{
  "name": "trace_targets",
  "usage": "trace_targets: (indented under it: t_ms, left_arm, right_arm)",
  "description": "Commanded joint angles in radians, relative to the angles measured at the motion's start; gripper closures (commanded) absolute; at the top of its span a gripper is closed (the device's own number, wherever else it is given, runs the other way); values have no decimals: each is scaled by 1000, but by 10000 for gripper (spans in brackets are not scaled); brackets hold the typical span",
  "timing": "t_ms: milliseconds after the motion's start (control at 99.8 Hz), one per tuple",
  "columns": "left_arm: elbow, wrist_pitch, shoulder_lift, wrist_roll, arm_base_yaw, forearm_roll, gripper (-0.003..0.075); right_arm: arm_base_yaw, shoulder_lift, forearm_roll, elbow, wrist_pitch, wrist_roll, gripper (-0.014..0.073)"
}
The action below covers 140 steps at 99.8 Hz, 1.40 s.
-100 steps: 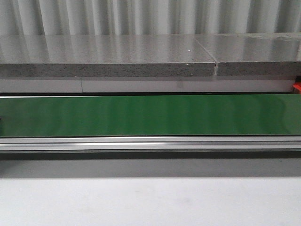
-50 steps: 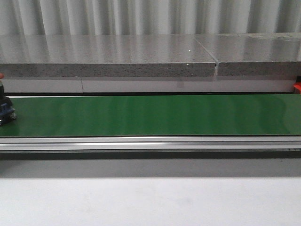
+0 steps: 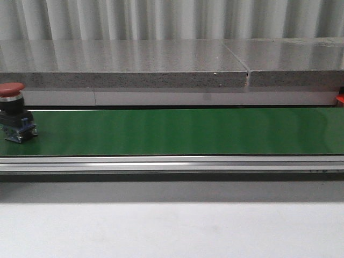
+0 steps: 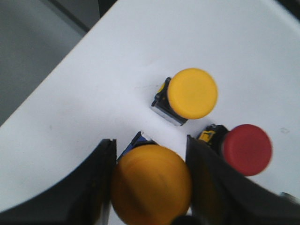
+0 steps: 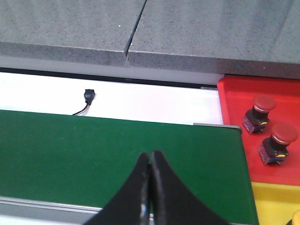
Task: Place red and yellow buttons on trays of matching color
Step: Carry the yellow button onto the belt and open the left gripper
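In the left wrist view my left gripper [image 4: 150, 157] is shut on a yellow button [image 4: 151, 185], its black fingers [image 4: 91, 187] pressed against both sides of the cap. Beside it on the white table stand another yellow button [image 4: 192, 93] and a red button [image 4: 247, 149]. In the front view a red button [image 3: 13, 107] rides the green belt [image 3: 177, 131] at the far left. My right gripper [image 5: 151, 155] hangs shut and empty over the belt [image 5: 93, 154]. The red tray [image 5: 234, 112] holds two red buttons [image 5: 263, 104] [image 5: 282, 136]; the yellow tray [image 5: 274, 201] lies next to it.
A grey stone ledge [image 3: 123, 67] runs behind the belt, and an aluminium rail [image 3: 172, 163] runs along its front. A small black connector with a wire [image 5: 88, 96] lies on the white strip behind the belt. Neither arm shows in the front view.
A red button has come into the front view on the belt from the left edge and moved to the right. Nothing else in that view has changed.
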Motion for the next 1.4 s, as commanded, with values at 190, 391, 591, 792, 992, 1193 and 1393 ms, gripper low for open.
trace_targets:
  t_ms: [190,391,591,792,992,1193,1393]
  left_arm:
    - [-30,44,-207,-1,-103,-13,741]
    - [27,69,-290,-1,-198,-10,741]
    - [184,0,-356,-1,-288,-10,741]
    - [294,-63,-365,-1,-352,-10,741]
    - [328,-71,-365,-1,-364,2,738]
    - [328,-69,-365,8,-364,19,496]
    - [328,-69,-365,8,-364,-14,50]
  right_arm:
    - [-1,-3,14,-23,-59,-7,675]
    - [-1,-3,14,-23,-59,-7,675]
    - [-1,-3,14,-23,-59,-7,675]
    - [-1,-3,14,-23,-59,-7,675]
    - [-1,-3,14,-23,-59,-7,675]
    - [-1,-3,14,-23,-59,-7,675]
    - [-1,-3,14,-23,-59,-7,675]
